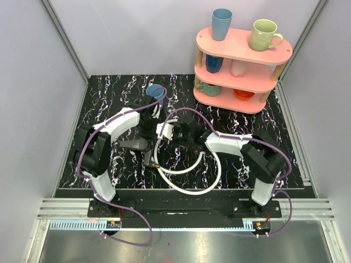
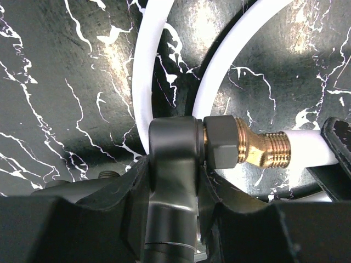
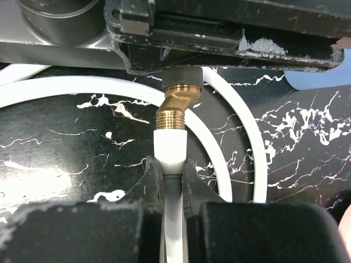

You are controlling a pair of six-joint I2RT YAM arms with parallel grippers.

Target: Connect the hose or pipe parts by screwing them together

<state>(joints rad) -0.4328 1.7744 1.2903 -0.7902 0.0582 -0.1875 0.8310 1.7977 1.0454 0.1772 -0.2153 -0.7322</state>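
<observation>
My left gripper is shut on a dark grey pipe part, which stands between its jaws. A grey hex nut on that part's side carries a brass threaded fitting, which meets the end of a white hose. My right gripper is shut on that white hose just behind the brass fitting. From above, both grippers meet at mid-table. The hose loops toward the front, and a loose brass end lies beside it.
A pink three-tier shelf with several cups stands at the back right. A blue cup stands just behind the left arm. Purple cables trail along both arms. The table's front edge runs just past the hose loops.
</observation>
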